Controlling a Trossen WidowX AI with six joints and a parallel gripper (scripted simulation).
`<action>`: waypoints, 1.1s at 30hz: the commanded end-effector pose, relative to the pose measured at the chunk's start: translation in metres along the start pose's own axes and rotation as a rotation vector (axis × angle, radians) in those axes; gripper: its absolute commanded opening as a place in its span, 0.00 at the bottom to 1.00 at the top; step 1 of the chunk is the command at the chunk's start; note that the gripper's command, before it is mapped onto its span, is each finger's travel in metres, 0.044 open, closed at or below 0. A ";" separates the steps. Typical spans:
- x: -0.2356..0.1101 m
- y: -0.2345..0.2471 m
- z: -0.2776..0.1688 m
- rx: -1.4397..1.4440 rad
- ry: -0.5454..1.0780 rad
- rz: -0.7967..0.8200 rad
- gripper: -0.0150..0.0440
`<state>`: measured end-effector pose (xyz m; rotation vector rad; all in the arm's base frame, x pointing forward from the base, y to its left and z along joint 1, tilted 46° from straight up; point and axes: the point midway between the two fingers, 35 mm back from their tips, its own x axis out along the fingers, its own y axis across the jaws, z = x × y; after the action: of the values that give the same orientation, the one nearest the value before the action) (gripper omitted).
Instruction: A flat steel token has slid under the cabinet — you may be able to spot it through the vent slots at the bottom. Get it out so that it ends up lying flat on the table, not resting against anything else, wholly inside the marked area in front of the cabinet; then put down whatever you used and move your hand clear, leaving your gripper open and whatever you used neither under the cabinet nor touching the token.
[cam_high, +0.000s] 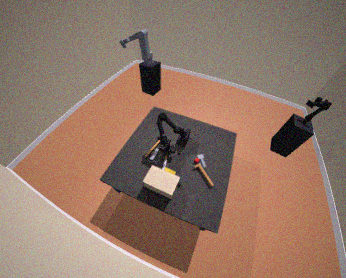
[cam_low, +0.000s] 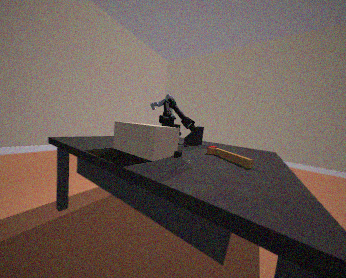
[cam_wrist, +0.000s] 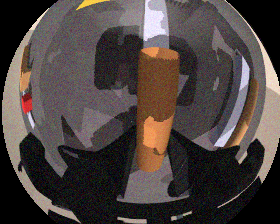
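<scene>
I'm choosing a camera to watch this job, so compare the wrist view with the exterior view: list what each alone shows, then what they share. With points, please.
Only the wrist view: the claw (cam_high: 168, 154) (cam_wrist: 151, 130) shut on a wooden handle (cam_wrist: 157, 95), a pale shaft (cam_high: 165, 163) (cam_wrist: 156, 25) beyond it, and a bit of yellow (cam_high: 170, 171) (cam_wrist: 92, 3).

Only the exterior view: the cabinet (cam_high: 161, 181) (cam_low: 147, 141) and a table leg (cam_low: 62, 180).

Both: the table (cam_high: 215, 145) (cam_low: 200, 185) (cam_wrist: 60, 80) and the hammer (cam_high: 204, 175) (cam_low: 232, 157) (cam_wrist: 25, 65).
</scene>
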<state>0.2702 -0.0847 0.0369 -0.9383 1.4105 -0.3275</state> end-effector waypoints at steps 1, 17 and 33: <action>0.000 -0.001 0.007 0.003 0.001 -0.002 0.25; 0.000 -0.001 0.026 0.004 0.001 -0.002 0.25; -0.001 -0.002 0.045 0.006 0.000 -0.002 0.25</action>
<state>0.3064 -0.0714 0.0343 -0.9358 1.4103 -0.3295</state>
